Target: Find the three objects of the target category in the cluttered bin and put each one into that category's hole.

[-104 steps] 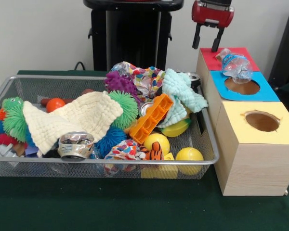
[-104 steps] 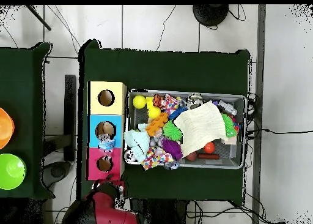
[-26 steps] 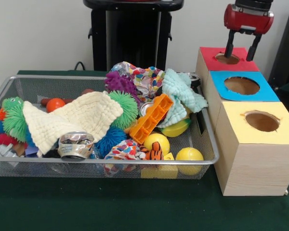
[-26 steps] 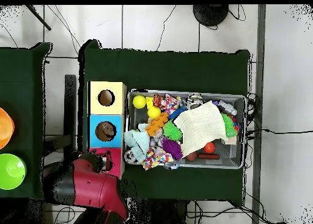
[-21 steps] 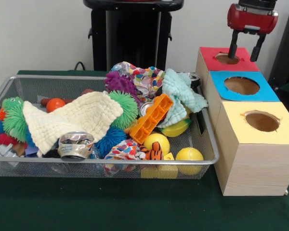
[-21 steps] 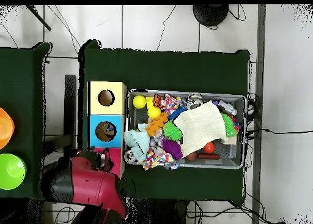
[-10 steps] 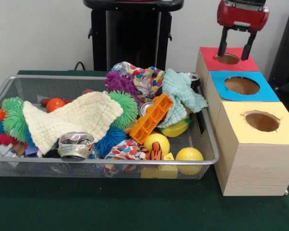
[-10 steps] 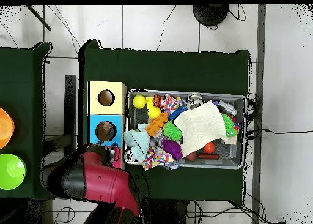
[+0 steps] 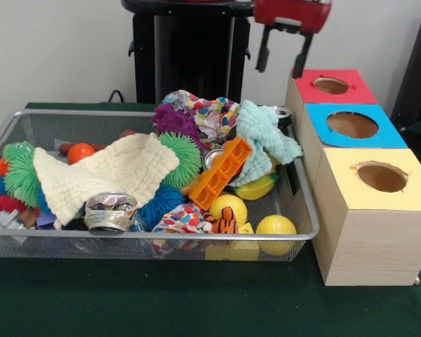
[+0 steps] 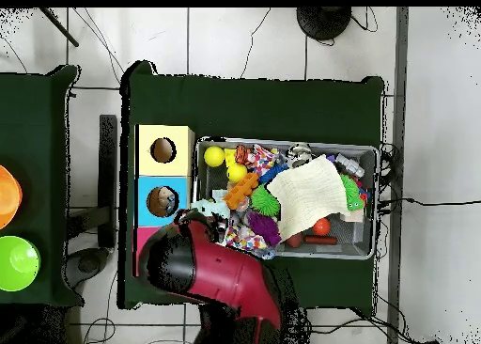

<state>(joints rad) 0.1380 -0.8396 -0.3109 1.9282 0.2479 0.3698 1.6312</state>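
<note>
Robot lab: green-clothed table (image 10: 254, 105), floor cables (image 10: 268, 30), pedestal (image 9: 193, 49).

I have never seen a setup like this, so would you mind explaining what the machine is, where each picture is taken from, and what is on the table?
The machine is a red and black robot arm on a pedestal. Its gripper hangs open and empty above the far end of the bin.

One picture is taken across the table, facing the robot. The other looks straight down from above, with the robot's base at the bottom, so the sides are swapped between them; there the arm covers the red box.

On the green table sits a wire mesh bin full of clutter: cloths, spiky toys, yellow balls, an orange block and a crushed can. Beside it stands a row of three wooden boxes, topped red, blue and yellow. Each has a round hole, such as the blue one's hole.
</note>
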